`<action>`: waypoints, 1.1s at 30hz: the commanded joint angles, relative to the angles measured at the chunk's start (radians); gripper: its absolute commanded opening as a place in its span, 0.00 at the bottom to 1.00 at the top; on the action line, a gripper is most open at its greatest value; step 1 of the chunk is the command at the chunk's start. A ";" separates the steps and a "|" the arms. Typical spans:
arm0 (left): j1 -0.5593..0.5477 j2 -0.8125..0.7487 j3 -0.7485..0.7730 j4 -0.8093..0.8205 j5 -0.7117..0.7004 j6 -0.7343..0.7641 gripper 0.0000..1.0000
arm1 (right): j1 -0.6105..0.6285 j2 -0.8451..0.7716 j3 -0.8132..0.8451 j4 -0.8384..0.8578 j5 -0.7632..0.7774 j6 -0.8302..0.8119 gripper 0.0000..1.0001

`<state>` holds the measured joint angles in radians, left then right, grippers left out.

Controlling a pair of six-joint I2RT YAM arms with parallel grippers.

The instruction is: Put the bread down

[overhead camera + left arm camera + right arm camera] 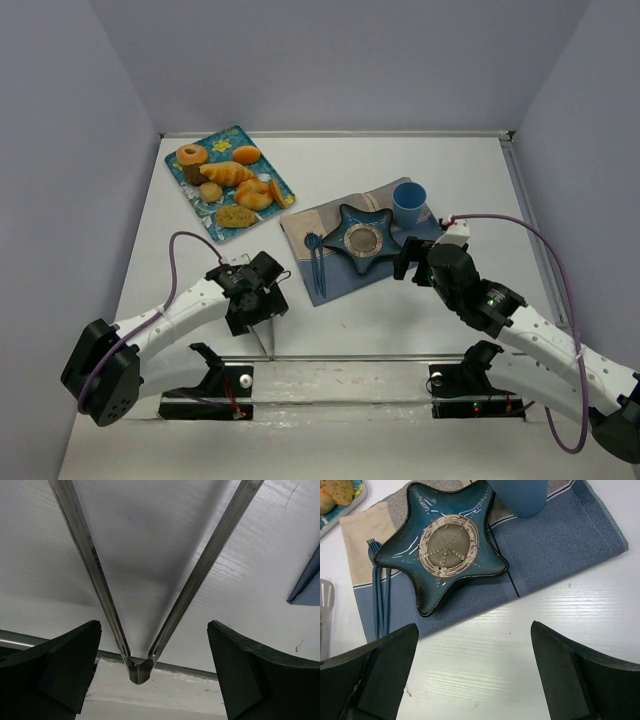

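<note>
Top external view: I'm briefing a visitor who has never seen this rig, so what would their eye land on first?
Probably the teal tray at the far left, piled with golden breads. Next comes the dark blue star-shaped plate near the table's middle, empty, on a blue-and-beige cloth with a blue cup at its far right. By the left gripper, metal tongs lie at the near edge.

Bread [232,180] far left, plate [362,240] centre.
Golden rolls and a croissant [226,173] crowd the teal tray [207,141]; the blue star-shaped plate lies flat on cloth [330,278].
</note>
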<state>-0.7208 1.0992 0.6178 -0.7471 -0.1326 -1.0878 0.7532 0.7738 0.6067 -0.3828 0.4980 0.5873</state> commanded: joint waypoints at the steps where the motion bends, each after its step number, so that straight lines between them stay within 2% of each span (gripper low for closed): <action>1: -0.005 0.047 0.023 0.031 -0.033 -0.038 0.99 | 0.003 -0.011 0.002 0.051 -0.004 -0.030 1.00; 5: -0.005 0.090 -0.001 0.063 -0.032 -0.075 0.99 | 0.003 -0.022 -0.004 0.051 0.001 -0.037 1.00; 14: -0.002 0.181 0.022 0.100 -0.154 -0.103 0.99 | 0.003 -0.028 -0.010 0.053 0.010 -0.046 1.00; 19: 0.037 0.244 0.014 0.101 -0.182 -0.090 0.99 | 0.003 -0.030 -0.010 0.056 0.017 -0.047 1.00; 25: 0.049 0.248 -0.020 0.207 -0.174 -0.043 0.99 | 0.003 -0.005 -0.005 0.065 0.010 -0.049 1.00; 33: 0.050 0.258 -0.015 0.247 -0.191 0.009 0.99 | 0.003 0.028 0.004 0.073 0.017 -0.053 1.00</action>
<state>-0.6785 1.3193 0.6453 -0.6033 -0.2886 -1.0851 0.7532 0.7990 0.6044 -0.3645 0.4973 0.5491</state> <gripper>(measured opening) 0.990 0.995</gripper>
